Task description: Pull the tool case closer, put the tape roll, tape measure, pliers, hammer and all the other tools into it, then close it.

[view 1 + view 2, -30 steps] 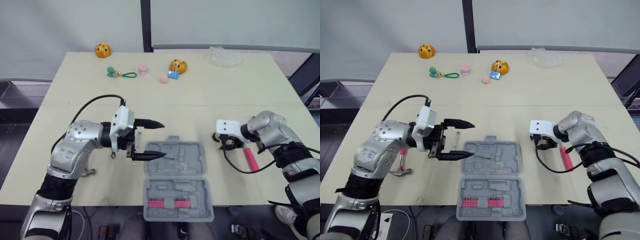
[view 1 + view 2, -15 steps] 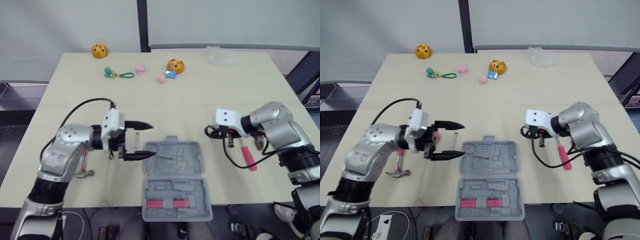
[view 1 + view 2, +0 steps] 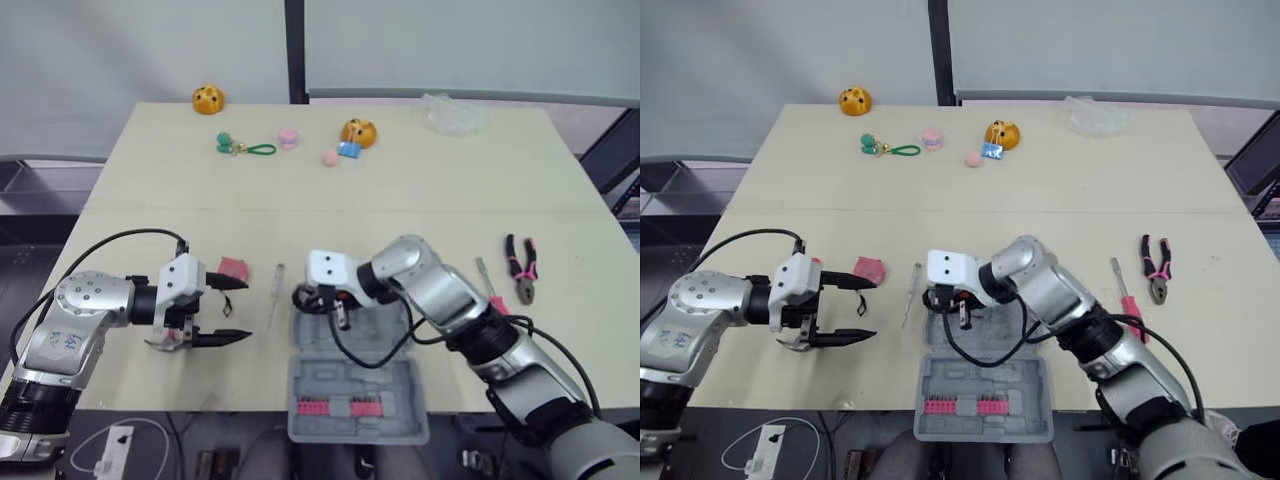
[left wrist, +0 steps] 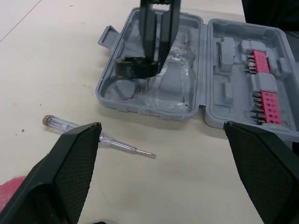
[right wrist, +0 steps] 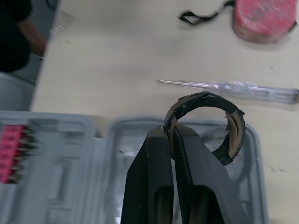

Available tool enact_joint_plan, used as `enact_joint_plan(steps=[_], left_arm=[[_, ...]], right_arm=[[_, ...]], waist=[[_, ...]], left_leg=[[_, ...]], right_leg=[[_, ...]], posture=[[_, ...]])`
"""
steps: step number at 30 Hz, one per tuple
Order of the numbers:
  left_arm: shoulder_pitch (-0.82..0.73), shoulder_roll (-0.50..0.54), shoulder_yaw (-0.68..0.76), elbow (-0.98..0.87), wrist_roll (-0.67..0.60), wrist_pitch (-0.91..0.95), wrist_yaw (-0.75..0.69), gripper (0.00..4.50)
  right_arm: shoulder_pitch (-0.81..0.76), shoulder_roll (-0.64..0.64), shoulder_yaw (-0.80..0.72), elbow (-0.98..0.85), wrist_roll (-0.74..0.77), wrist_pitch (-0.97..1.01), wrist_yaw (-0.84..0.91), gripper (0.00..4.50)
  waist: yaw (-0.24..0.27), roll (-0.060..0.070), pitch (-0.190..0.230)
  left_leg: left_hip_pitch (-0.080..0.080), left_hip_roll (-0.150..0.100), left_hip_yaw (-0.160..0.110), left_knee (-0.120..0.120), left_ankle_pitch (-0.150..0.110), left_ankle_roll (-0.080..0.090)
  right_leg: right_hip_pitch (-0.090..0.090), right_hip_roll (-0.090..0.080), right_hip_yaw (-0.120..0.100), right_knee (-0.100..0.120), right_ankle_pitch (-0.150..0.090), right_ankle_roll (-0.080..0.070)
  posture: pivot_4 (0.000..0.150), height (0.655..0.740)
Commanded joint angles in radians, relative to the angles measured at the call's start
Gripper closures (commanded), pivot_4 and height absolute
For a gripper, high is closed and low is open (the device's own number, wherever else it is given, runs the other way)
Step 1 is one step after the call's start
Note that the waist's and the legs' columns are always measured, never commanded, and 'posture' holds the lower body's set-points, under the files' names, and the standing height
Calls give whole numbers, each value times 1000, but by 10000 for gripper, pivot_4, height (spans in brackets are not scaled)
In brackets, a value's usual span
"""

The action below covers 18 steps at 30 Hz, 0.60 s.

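Observation:
The grey tool case lies open at the table's front edge, with pink bits in its near half. My right gripper is shut on the black tape roll, which hangs over the left end of the case's far half. My left gripper stands open left of the case, nothing between its fingers, with the hammer's head under it. The red tape measure and a clear test screwdriver lie between my left gripper and the case. Pink-handled pliers and a pink screwdriver lie to the right.
Small toys sit along the far edge: two orange figures, a green keychain and pink pieces. A clear plastic bag lies at the far right. The case's near half overhangs the table's front edge.
My right arm has swung left from beside the pink screwdriver to over the case, the tape roll in its gripper. My left gripper has drawn back left, away from the case.

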Motion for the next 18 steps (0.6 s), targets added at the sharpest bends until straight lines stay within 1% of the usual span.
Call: enact_joint_plan(steps=[1,6,18], left_arm=[[-4,1,15,-21,4,-6,13,0],[-8,-4,15,-28,3,0,23,0],[-43,-18,0,-16,11,1,27,0]], right_arm=[[-27,19,32,45,-41,-67,-22,44793],[-40,35,37,84,-54,-87,-23,44793],[-44,62,35,175,-96,-148,-38,44793]], waist=[[-6,0,0],[-22,0,0],[-21,0,0]], left_leg=[[0,1,0,0,0,0],[0,2,0,0,0,0],[0,2,0,0,0,0]], right_leg=[[0,1,0,0,0,0],[0,1,-1,0,0,0],[0,1,-1,1,0,0]], posture=[[1500,7400],[1500,7400],[1500,7400]])
